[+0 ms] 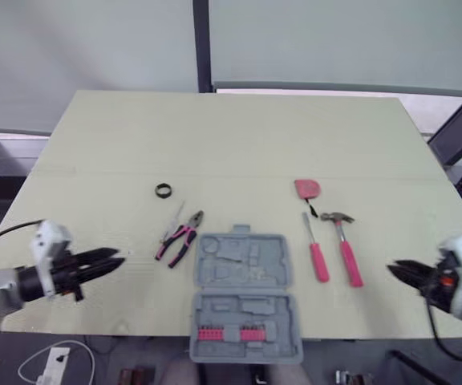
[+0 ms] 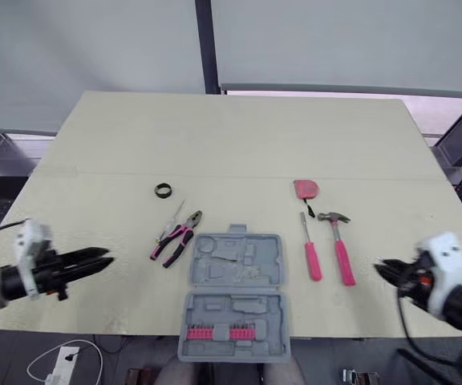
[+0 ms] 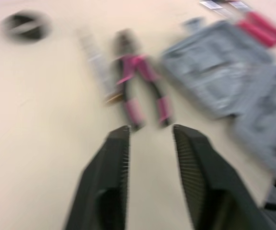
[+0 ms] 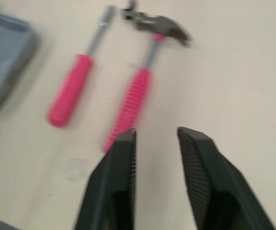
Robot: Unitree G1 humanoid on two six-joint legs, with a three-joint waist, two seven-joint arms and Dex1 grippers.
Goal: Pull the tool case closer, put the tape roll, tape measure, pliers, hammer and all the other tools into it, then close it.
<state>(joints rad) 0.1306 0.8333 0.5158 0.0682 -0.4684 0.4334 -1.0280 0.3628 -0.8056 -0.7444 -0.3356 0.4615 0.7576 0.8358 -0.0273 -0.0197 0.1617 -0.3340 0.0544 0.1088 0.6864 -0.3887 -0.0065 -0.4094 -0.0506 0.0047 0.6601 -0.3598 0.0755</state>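
Your two head eyes look forward and steeply down over the pale beige tabletop (image 1: pixel 239 136), from well back; both share the open grey plastic tool case (image 2: pixel 235 269) lying between the two pairs of jaws. Your left wrist camera rides low and close behind the left gripper (image 3: pixel 151 129), facing the pink-and-black pliers (image 3: pixel 138 86) just ahead of its jaws, with what is probably that same case beside them, blurred. Your right wrist camera sits as close behind the right gripper (image 4: pixel 157 132), facing the pink-handled hammer (image 4: pixel 140 86) and pink-handled screwdriver (image 4: pixel 71 91) ahead of its jaws; the head eyes hold these too.
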